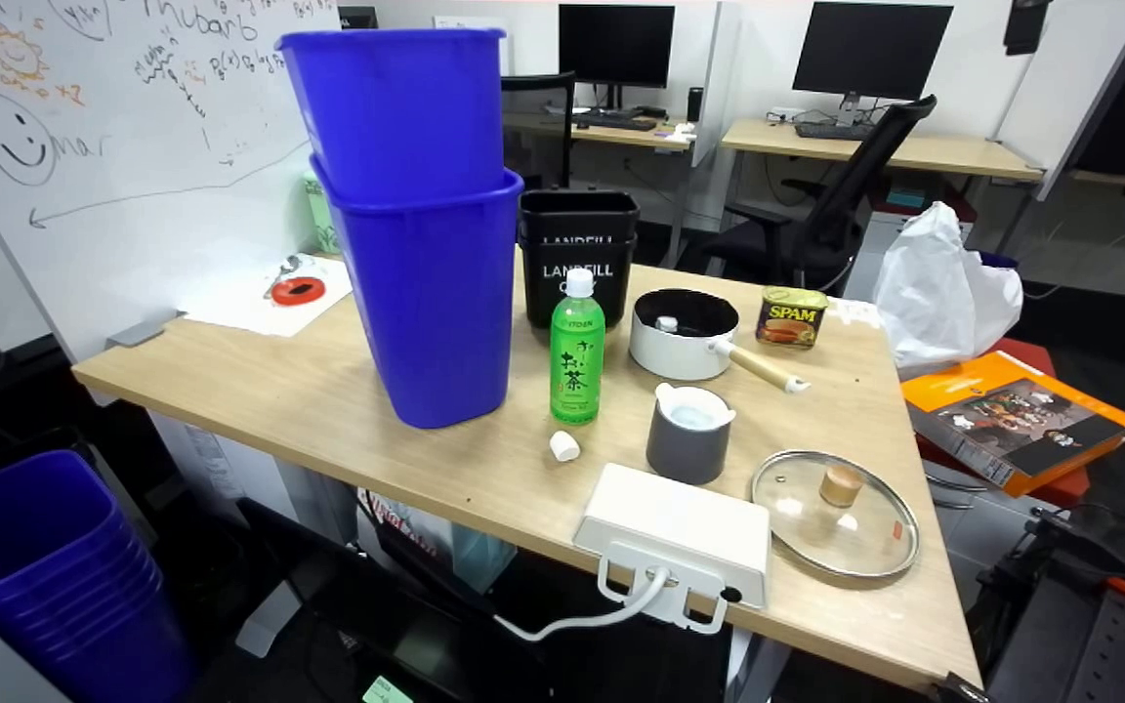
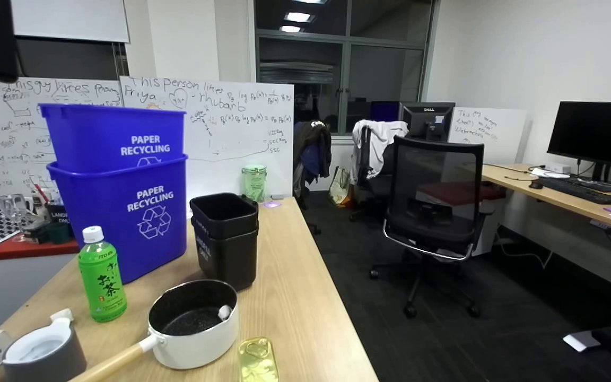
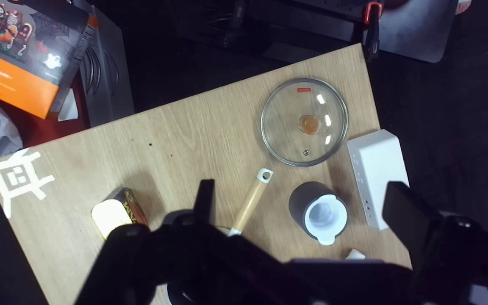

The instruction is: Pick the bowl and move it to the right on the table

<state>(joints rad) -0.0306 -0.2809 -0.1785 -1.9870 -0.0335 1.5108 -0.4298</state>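
The bowl (image 1: 686, 447) is a small, deep, cup-like vessel, dark grey outside with a white rim and pale inside. It stands upright on the light wood table (image 1: 260, 391), also in an exterior view (image 2: 45, 361) and in the wrist view (image 3: 318, 210). My gripper (image 3: 301, 190) is open, its two dark fingers wide apart. It is above the table, with the bowl lying between the fingers in the picture and not touched. A dark part at the top edge of an exterior view (image 1: 1023, 24) seems to belong to my gripper.
Around the bowl are a white power box (image 1: 685, 517), a glass lid (image 1: 841, 486), a white saucepan (image 1: 682, 353) with its handle toward the bowl, a green bottle (image 1: 577, 376) and a white cap (image 1: 564, 446). Tall blue bins (image 1: 426, 312), black bins (image 1: 577, 283) and a SPAM can (image 1: 790, 317) stand farther off.
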